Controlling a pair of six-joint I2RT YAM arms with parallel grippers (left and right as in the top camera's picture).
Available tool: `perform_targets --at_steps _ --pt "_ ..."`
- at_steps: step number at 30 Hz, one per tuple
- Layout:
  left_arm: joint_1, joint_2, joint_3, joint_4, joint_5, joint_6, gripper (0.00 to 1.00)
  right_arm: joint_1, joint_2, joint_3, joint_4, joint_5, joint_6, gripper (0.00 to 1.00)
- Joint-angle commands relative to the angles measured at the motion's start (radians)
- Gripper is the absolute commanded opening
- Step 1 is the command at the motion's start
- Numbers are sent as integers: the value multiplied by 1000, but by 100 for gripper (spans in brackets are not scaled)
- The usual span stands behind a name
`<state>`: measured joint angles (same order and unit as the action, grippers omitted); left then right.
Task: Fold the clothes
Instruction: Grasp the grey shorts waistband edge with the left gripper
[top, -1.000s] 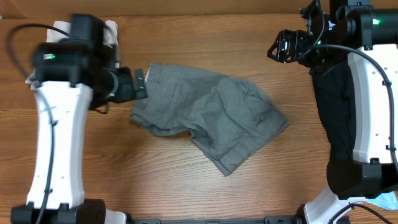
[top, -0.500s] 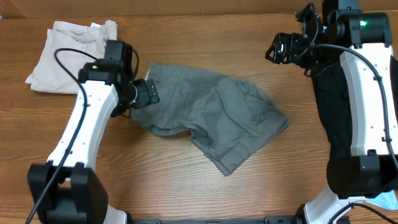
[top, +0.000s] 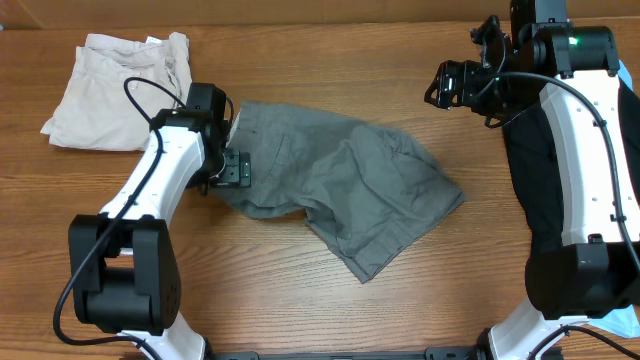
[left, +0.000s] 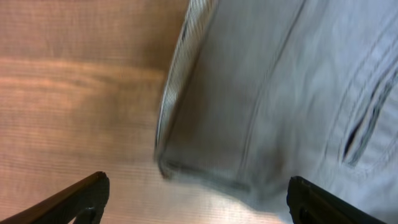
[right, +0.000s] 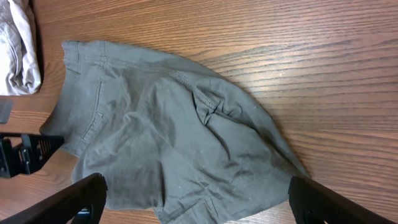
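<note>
The mid-grey shorts (top: 340, 185) lie crumpled in the middle of the table, waistband at the upper left. My left gripper (top: 228, 168) is open, low over the shorts' left waistband corner (left: 205, 155); the left wrist view shows its fingertips (left: 196, 199) spread wide on either side of that corner, holding nothing. My right gripper (top: 447, 85) is open and raised at the back right, away from the cloth; its view looks down on the whole shorts (right: 168, 137). Beige shorts (top: 115, 90) lie folded at the back left. A black garment (top: 535, 180) lies at the right.
Bare wooden table (top: 330, 50) runs along the back and the front. A bit of light-blue fabric (top: 625, 322) shows at the front right corner. The beige shorts also show at the left edge of the right wrist view (right: 17, 50).
My left arm has swung down and inward, lowering its gripper to the waistband corner of the grey shorts. The right gripper has shifted slightly. The shorts have not moved.
</note>
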<state>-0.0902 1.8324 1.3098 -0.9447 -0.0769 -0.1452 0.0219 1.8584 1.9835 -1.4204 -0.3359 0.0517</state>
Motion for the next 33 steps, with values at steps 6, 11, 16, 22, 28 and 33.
perform_targets --at_steps 6,11,16,22,28,33 --pt "-11 60 -24 77 119 30 82 4 1 -8 16 3 -3 96" --pt "-10 64 -24 90 111 29 69 4 1 -8 24 3 -3 95" --pt "-8 64 -24 109 110 29 43 4 1 -8 25 3 -3 93" --pt "-8 64 0 115 92 30 18 4 1 -8 24 3 -3 91" --pt "-8 64 143 28 92 29 4 5 0 -8 15 -2 -3 87" --pt "-8 64 390 -143 95 10 4 7 0 -6 -17 -34 -3 91"
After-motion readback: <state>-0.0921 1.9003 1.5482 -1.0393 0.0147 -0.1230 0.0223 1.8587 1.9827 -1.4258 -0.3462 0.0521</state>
